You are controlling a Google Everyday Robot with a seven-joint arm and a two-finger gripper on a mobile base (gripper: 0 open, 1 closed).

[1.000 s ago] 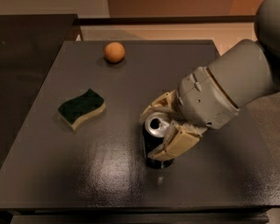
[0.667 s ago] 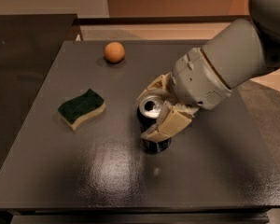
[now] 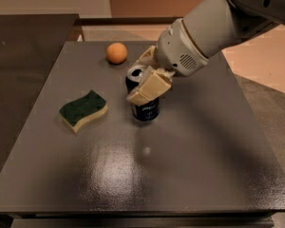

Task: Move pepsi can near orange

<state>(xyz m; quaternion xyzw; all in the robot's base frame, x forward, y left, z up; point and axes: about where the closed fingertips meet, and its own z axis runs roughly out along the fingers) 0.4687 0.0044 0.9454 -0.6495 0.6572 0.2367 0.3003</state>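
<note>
The pepsi can (image 3: pixel 145 109) is dark with a silver top and is held upright above the middle of the dark grey table (image 3: pixel 190 165). My gripper (image 3: pixel 143 78) is shut on the pepsi can, its cream fingers (image 3: pixel 150 87) clasping the can's upper part from the right. The orange (image 3: pixel 117 52) sits at the far side of the table, up and to the left of the can, with a gap between them.
A wavy green-and-yellow sponge (image 3: pixel 83 110) lies on the left part of the table. A dark counter (image 3: pixel 23 56) adjoins the table on the left. The floor (image 3: pixel 270 99) lies beyond the right edge.
The gripper has carried the pepsi can away from the table's front, toward the far side and closer to the orange. The sponge and orange have not moved on the table.
</note>
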